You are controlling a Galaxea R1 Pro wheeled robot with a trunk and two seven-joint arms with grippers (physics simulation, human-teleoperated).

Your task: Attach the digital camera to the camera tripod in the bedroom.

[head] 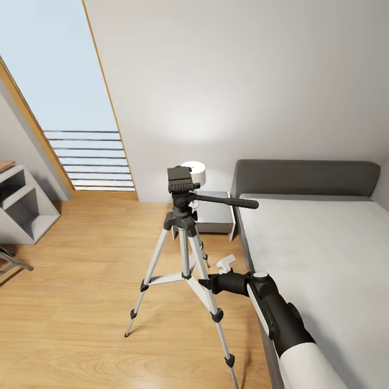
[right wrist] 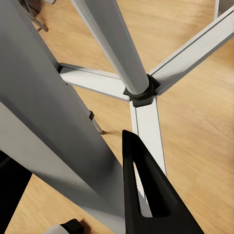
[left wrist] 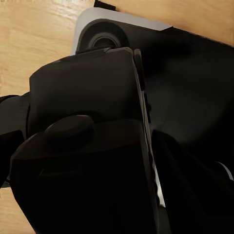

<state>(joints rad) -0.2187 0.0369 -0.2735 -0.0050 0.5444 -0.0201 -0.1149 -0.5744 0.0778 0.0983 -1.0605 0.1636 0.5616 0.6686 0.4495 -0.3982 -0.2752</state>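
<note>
Tripod (head: 183,237) is seen upright on the wood floor beside the bed (head: 324,254), its near leg lying between the spread fingers of the right claw (head: 204,283), while the left claw's state cannot be told.

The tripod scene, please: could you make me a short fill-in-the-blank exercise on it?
1. The tripod stands on the ____ floor.
2. The right pincer is beside one of the tripod's ____.
3. Right of the tripod is a ____ with a grey headboard.
4. The tripod's long handle points toward the ____.

Missing words: wood; legs; bed; bed
</note>
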